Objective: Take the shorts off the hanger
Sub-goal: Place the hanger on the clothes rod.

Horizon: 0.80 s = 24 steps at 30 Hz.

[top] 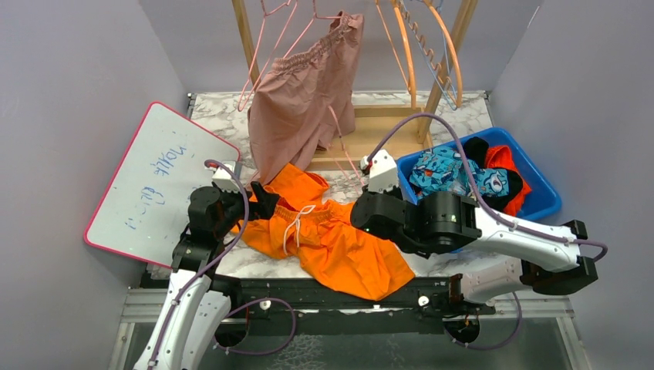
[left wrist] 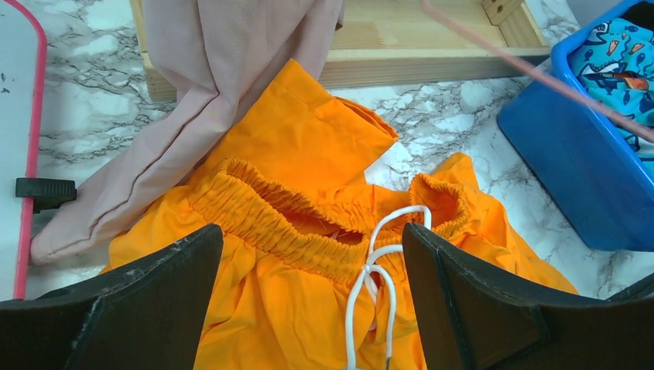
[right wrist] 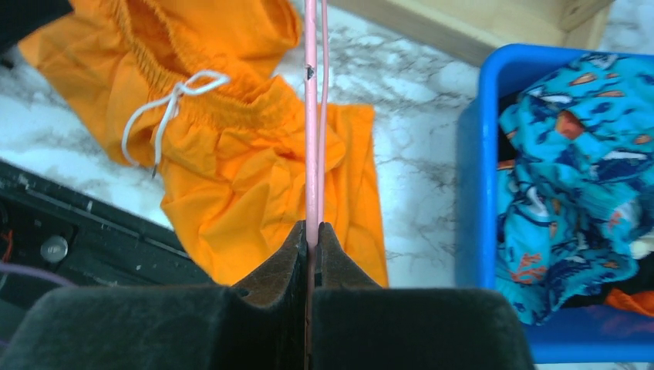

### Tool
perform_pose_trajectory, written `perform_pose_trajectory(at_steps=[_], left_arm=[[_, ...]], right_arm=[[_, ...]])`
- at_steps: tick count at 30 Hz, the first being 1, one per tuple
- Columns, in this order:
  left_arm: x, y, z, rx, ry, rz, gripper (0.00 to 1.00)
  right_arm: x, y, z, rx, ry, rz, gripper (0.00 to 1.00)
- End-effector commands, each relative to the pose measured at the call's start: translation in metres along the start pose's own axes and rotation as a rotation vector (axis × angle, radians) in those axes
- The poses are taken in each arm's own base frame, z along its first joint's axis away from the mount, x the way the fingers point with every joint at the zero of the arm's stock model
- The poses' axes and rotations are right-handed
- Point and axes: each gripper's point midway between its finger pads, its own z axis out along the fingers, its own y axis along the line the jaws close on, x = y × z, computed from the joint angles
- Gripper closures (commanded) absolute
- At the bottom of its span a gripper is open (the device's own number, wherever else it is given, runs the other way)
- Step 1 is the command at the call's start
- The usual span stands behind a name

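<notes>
Bright orange shorts with a white drawstring lie flat on the marble table. My left gripper is open, with its jaws wide apart high above the orange shorts and nothing in them. Dusty pink shorts hang from a thin pink hanger on the rack, and one leg drapes down to the table. My right gripper is shut on the pink hanger's wire. Blue cartoon-print shorts, red-orange shorts and dark shorts lie in the blue bin.
A wooden rack with a flat base stands at the back, with orange hangers on its rail. A pink-edged whiteboard leans at the left, with a black clip on its edge. A black frame runs along the near table edge.
</notes>
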Motion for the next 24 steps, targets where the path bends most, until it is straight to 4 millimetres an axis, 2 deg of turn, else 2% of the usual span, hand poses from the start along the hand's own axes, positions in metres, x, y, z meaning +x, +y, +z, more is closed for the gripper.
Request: perform_pose_trajectory(at_steps=[1, 6, 10, 13, 17, 20, 24], left_arm=[[-0.005, -0.001, 0.000, 0.002, -0.015, 0.006, 0.11], [-0.007, -0.001, 0.000, 0.000, -0.020, 0.007, 0.11], [-0.007, -0.001, -0.001, 0.002, -0.022, 0.008, 0.11], [-0.007, -0.001, -0.001, 0.005, -0.022, 0.009, 0.11], [-0.008, -0.002, -0.001, 0.006, -0.028, 0.011, 0.11], [-0.007, -0.001, -0.001, 0.004, -0.024, 0.010, 0.11], [-0.008, -0.002, -0.001, 0.005, -0.027, 0.011, 0.11]], right_arm=[[-0.029, -0.039, -0.010, 0.227, -0.070, 0.018, 0.98], [-0.075, -0.055, 0.011, 0.349, -0.123, 0.032, 0.98], [-0.109, -0.065, 0.034, 0.308, -0.165, 0.053, 0.98], [-0.140, -0.058, 0.033, 0.210, -0.259, 0.077, 0.98], [-0.170, -0.053, 0.027, 0.145, -0.332, 0.066, 0.98], [-0.186, -0.061, 0.021, 0.140, -0.364, 0.065, 0.98], [-0.199, -0.081, 0.023, 0.186, -0.374, 0.081, 0.98]])
